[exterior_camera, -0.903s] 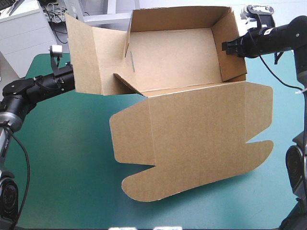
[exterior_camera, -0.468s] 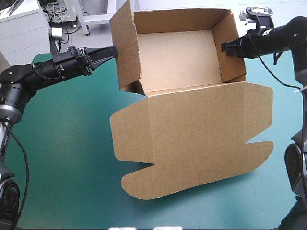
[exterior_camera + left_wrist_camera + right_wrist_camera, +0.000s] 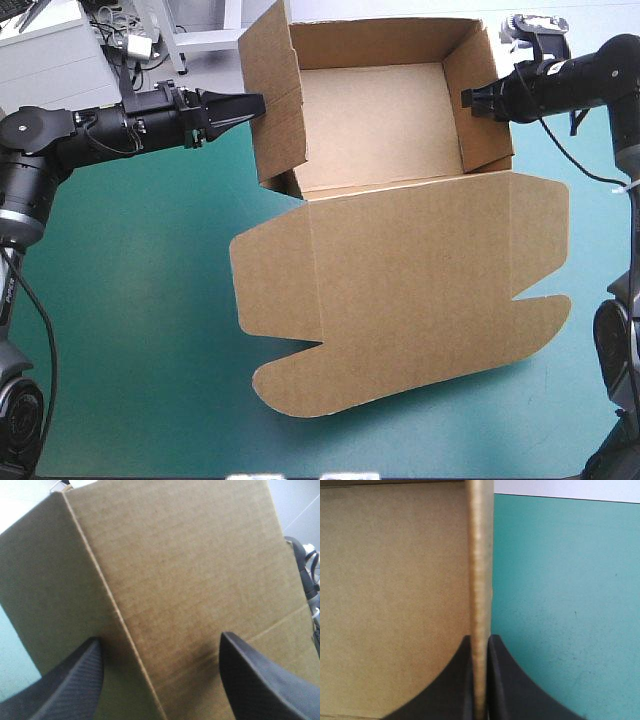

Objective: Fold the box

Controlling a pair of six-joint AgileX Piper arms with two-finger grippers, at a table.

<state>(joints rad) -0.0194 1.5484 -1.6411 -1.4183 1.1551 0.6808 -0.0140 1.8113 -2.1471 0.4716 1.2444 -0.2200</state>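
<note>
Teal-green cover: box is set with tray far, lid flat nearer. Right wall is clamped by the right gripper; left gripper is held spread, empty, outside the left wall. Board judged light, stiff, crease-prone; best taken at wall edges.

The table, spread with a teal-green cover, is occupied by the brown box, its open tray set toward the far edge, its lid laid flat.

The left end effector gapes wide; the right end effector pinches nearly closed.
</note>
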